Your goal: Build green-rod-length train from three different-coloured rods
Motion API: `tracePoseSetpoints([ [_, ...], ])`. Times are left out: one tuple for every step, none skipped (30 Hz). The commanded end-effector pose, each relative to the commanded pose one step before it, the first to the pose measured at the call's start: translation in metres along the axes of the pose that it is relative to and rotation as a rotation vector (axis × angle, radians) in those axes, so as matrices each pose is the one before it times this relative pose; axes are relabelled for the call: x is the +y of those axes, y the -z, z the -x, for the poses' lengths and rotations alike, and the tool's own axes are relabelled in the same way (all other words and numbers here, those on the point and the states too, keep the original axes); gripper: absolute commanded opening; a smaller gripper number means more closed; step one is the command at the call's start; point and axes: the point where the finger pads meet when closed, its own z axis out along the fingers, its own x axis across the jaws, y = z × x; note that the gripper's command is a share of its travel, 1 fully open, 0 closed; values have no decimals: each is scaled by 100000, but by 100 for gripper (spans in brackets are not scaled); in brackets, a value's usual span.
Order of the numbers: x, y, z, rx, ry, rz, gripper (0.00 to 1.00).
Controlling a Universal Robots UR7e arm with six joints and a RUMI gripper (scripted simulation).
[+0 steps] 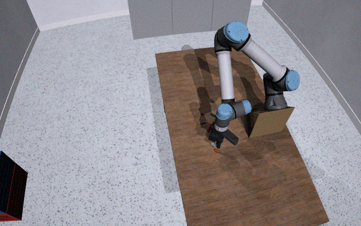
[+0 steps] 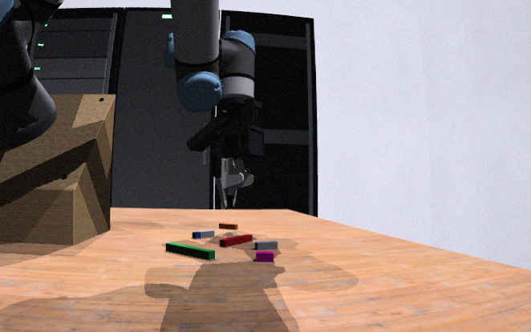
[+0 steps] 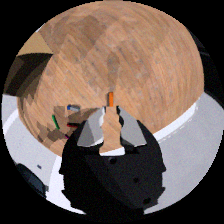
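My gripper is empty and pointed down in the air, its fingers slightly apart, above and near the orange rod. The orange rod lies flat. A blue rod lies end to end with a grey rod, seemingly touching; the arm hides both in the top view. The red rod lies alone. The green rod lies flat.
Another grey rod and the magenta rod lie apart on the side away from the arm's base. The wooden stand under the arm's base stands at the table's edge.
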Motion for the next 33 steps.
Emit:
tracePoseSetpoints([
  [-8, -961, 47, 76, 118, 152, 14],
  [0, 0, 0, 0, 0, 0, 14],
  [25, -147, -26, 46, -43, 10, 14],
  [-2, -149, 2, -2, 3, -2, 14],
  [-1, -145, 2, -2, 3, -1, 14],
  [0, -140, 1, -1, 2, -1, 14],
  [-2, -134, 2, -3, 4, -2, 14],
  [-3, -127, 3, -4, 5, -3, 14],
  [-1, -120, 1, 0, 2, -2, 14],
  [1, -113, -1, 2, -1, -1, 14],
  [2, -105, -2, 3, -3, 1, 14],
  [3, -96, -3, 5, -5, 2, 14],
  [4, -88, -3, 6, -7, 3, 14],
  [7, -80, -6, 8, -9, 4, 14],
  [5, -71, -5, 7, -8, 3, 14],
  [4, -63, -3, 6, -6, 2, 14],
  [2, -55, -2, 4, -3, 0, 14],
  [0, 0, 0, 0, 0, 0, 14],
  [0, 0, 0, 0, 0, 0, 14],
  [-1, -47, -2, 8, -1, -6, 14],
  [0, -39, 0, 1, -1, 0, 14],
  [0, -32, 0, 1, -1, 0, 14],
  [0, -25, 0, 1, -1, 0, 14],
  [0, -18, 0, 1, 0, 0, 14],
  [-1, -11, -2, 3, 4, 4, 14],
  [-4, 1, -8, 14, 21, 19, 14],
  [-4, 6, -8, 15, 22, 20, 14],
  [7, 15, -8, 26, 3, 31, 14],
  [17, 21, -6, 33, -15, 38, 14],
  [15, 17, -5, 27, -29, 30, 14],
  [12, 12, -2, 19, -29, 21, 14],
  [7, 6, 0, 6, -18, 7, 14],
  [0, 1, 2, -4, -3, -4, 14],
])
